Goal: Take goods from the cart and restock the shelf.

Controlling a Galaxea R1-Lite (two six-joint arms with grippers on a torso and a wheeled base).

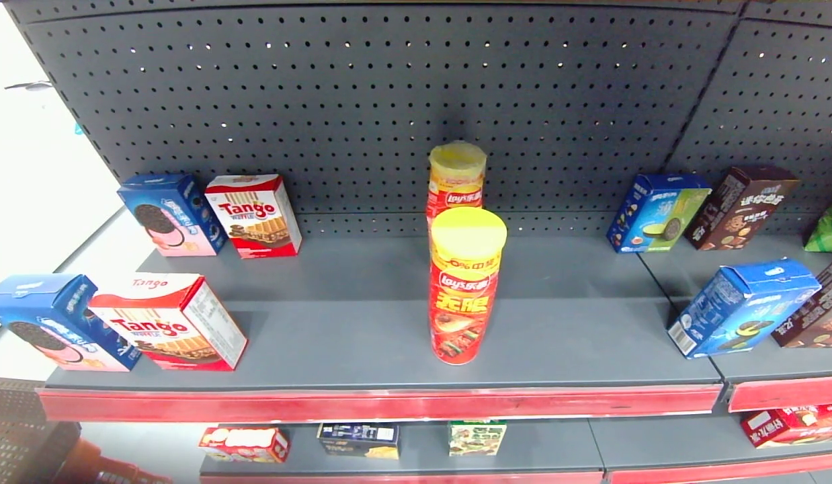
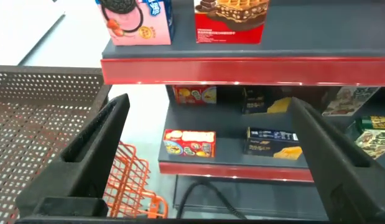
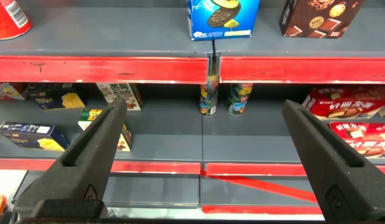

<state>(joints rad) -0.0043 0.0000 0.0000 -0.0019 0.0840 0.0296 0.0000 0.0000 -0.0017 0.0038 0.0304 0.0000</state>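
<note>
Head: shelf [image 1: 362, 336] grey w/ red front edge. Front chip can [image 1: 466, 286] upright mid-shelf; rear chip can [image 1: 456, 176] upright at its 12 o'clock, close to pegboard [image 1: 322, 101]. Wafer box [image 1: 171, 323] + cookie box [image 1: 53, 323] at 9 o'clock nr front edge; blue box [image 1: 742, 306] at 3 o'clock

L wrist: left pincer [image 2: 208, 106] fingers apart, empty, facing lower shelves [image 2: 229, 140]; orange wire basket [image 2: 133, 180] nr it

R wrist: right pincer [image 3: 204, 106] fingers apart, empty, facing lower shelves w/ boxes
</note>
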